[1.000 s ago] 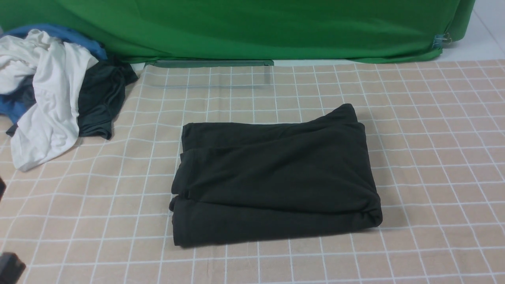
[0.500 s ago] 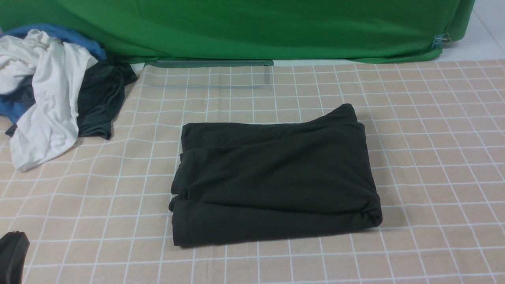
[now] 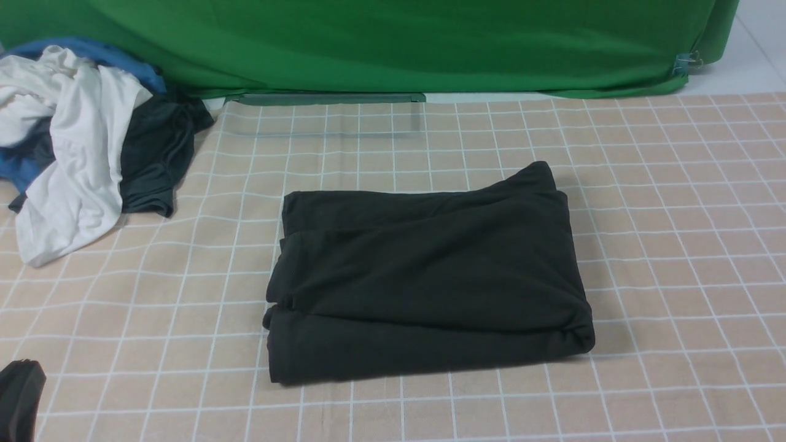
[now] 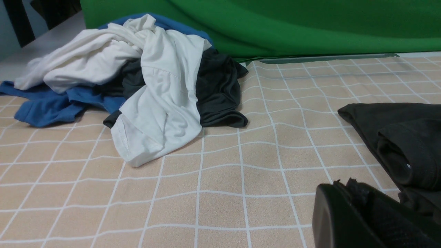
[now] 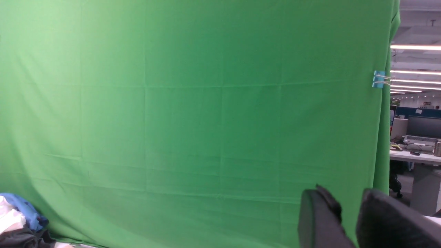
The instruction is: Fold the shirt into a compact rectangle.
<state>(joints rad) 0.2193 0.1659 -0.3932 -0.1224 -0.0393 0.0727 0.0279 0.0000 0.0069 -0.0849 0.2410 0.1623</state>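
At your far left, the left gripper (image 3: 18,399) sits low at the near edge of the checked tablecloth (image 3: 675,245), its two fingers pressed together and carrying nothing. Behind it, toward the back left corner, you have a loose heap: a white garment (image 3: 73,153) draped over a blue one (image 3: 92,52) and a dark teal-black one (image 3: 156,153). Move to the middle and you find the black shirt (image 3: 430,276), folded into a layered rectangle lying flat on the cloth, well apart from the heap. The green backdrop (image 3: 399,43) hangs behind the table. The right gripper (image 5: 348,220) points at that backdrop, its fingers slightly apart with nothing between them.
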